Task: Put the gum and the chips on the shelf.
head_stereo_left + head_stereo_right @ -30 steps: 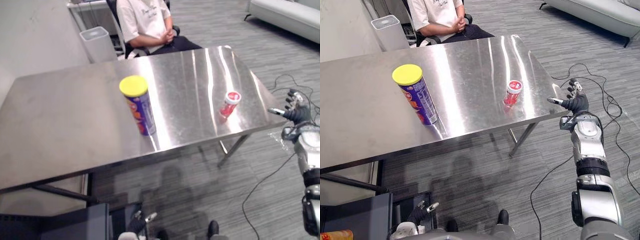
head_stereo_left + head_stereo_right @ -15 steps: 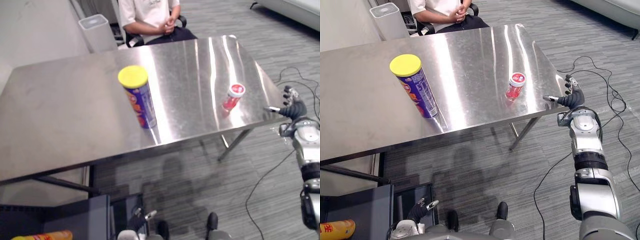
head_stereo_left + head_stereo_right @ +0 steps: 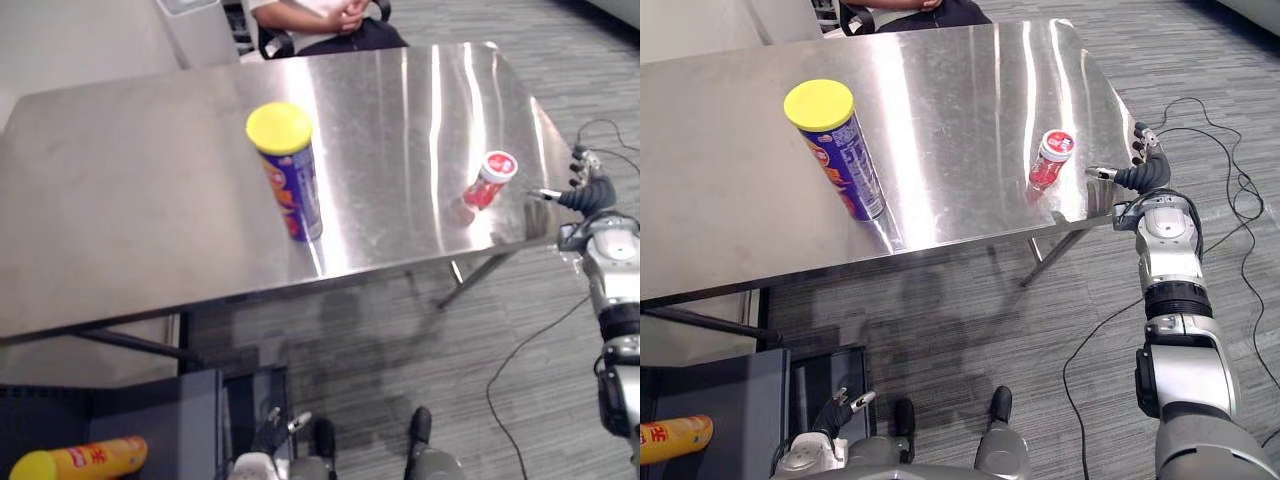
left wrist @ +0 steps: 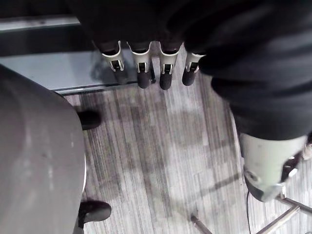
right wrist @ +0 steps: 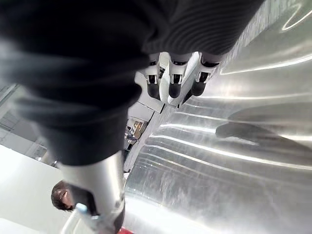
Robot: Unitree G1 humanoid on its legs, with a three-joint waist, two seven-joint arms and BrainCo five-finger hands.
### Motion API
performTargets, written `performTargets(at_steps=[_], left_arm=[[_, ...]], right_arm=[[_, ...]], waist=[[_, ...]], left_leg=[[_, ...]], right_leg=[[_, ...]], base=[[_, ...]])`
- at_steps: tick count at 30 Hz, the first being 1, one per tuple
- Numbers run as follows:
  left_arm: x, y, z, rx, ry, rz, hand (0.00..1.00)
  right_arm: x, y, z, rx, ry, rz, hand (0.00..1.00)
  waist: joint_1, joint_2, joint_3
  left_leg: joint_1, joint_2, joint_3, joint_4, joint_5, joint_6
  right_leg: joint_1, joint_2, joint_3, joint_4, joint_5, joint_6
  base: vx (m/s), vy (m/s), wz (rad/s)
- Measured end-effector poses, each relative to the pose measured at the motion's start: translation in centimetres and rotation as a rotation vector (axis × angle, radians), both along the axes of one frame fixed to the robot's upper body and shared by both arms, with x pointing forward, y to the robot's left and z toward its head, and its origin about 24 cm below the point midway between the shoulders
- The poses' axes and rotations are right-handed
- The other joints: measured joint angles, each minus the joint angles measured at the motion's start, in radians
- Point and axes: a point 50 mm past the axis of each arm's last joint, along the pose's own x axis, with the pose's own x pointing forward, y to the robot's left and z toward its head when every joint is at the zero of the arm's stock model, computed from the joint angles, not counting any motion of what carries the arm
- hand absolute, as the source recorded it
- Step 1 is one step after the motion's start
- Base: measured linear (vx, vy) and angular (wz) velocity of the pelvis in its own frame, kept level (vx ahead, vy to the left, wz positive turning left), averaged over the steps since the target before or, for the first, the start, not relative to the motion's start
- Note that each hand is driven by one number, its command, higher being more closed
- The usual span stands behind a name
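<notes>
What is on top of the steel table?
A yellow-lidded chips can stands upright near the middle; a small red gum tub sits near the right edge. Whatever their bases cover is hidden.

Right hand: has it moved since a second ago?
Yes. The right hand has closed in on the gum, its thumb now appearing to reach over the table edge.
</notes>
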Motion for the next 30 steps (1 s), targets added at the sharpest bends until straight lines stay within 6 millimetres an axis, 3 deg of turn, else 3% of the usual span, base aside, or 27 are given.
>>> performTargets(at_steps=[8,17,23,30], left_arm=[[0.5,0.0,0.2,-0.005,-0.020,0.004,0.00],[1.1,0.1,0.7,-0.006,-0.060,0.011,0.00],[1.3,0.2,0.8,-0.014,-0.071,0.031,0.00],[1.4,0.3,0.9,-0.012,-0.073,0.031,0.00]], right_arm=[[0.8,0.9,2.2,-0.008,-0.056,0.025,0.00],[1.5,2.5,2.3,-0.005,-0.059,0.070,0.00],[2.1,4.1,2.2,-0.012,-0.050,0.114,0.00],[2.2,4.4,2.1,-0.029,-0.044,0.122,0.00]], waist=[[0.010,-0.001,0.019],[0.031,-0.011,0.043],[0.031,-0.013,0.060],[0.032,-0.016,0.062]], left_leg=[[-0.017,-0.001,-0.002,0.001,0.003,0.001],[-0.028,0.000,-0.002,0.001,0.004,0.001],[-0.036,0.000,-0.001,0.003,0.007,0.003],[-0.035,0.001,-0.001,0.006,0.007,0.003]], right_leg=[[-0.018,-0.002,-0.004,0.005,0.000,0.000],[-0.029,-0.002,-0.003,0.004,0.008,0.012],[-0.034,0.000,-0.002,-0.003,0.031,0.000],[-0.031,0.000,-0.002,-0.003,0.036,0.001]], base=[[0.00,0.000,0.00],[0.00,0.000,0.00],[0.00,-0.001,-0.01],[0.00,0.000,0.00]])
